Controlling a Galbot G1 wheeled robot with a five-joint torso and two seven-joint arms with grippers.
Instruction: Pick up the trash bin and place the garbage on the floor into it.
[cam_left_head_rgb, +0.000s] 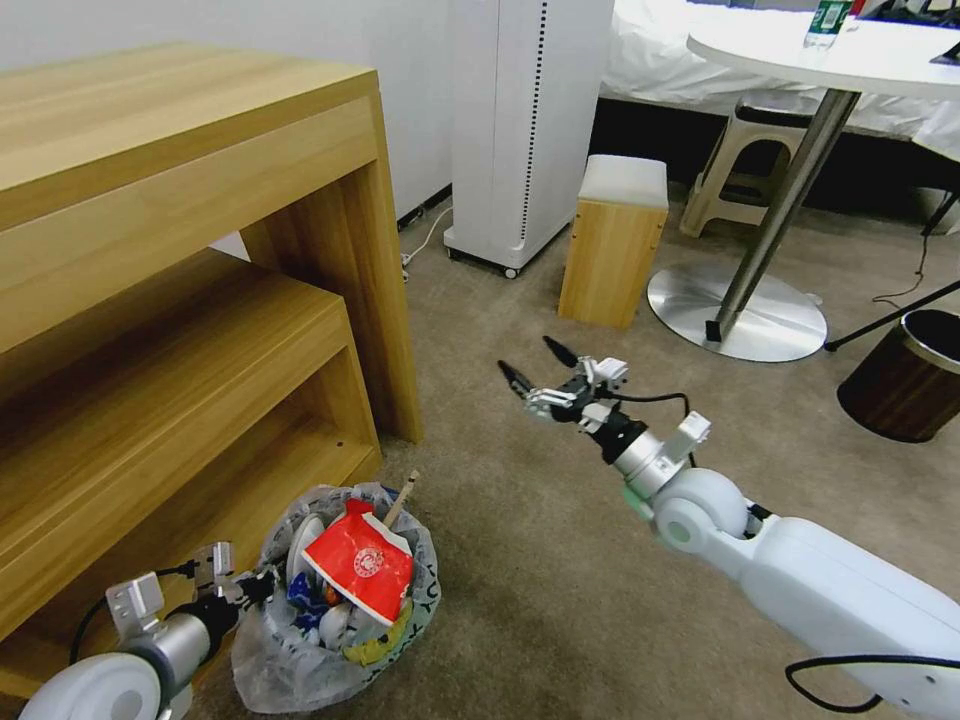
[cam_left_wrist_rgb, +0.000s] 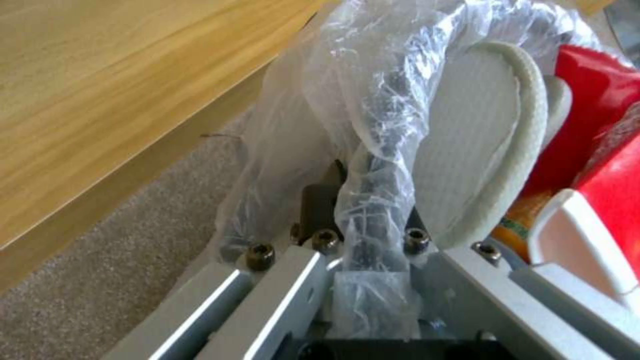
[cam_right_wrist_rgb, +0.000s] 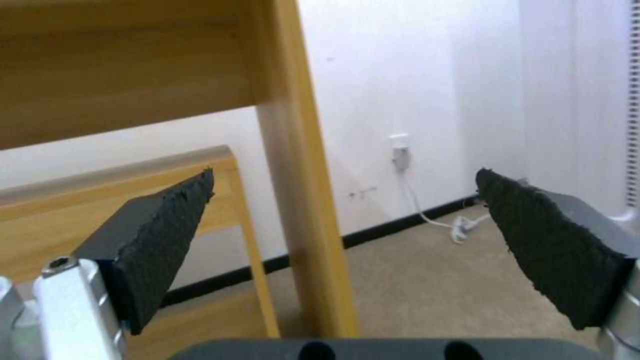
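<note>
At the lower left of the head view, the small round trash bin lined with crinkly clear plastic (cam_left_head_rgb: 335, 610) sits on the beige short-pile carpet floor (cam_left_head_rgb: 520, 560), just beside the light wooden shelf unit (cam_left_head_rgb: 180, 300). It is heaped with garbage: a red wrapper with a round white mark (cam_left_head_rgb: 358, 566), a thin wooden stick (cam_left_head_rgb: 401, 498) poking up, and a white slipper (cam_left_wrist_rgb: 480, 145) pressed against the inner wall. The left gripper (cam_left_head_rgb: 258, 585) is at the bin's left edge; in the left wrist view its jaws are closed on the bag-covered rim (cam_left_wrist_rgb: 373, 200), which runs up between them, with the slipper lying on the inside. The right gripper (cam_left_head_rgb: 540, 368) hangs in mid-frame above bare carpet, well apart from the bin, its two black padded fingers (cam_right_wrist_rgb: 163, 240) spread wide with nothing between them.
</note>
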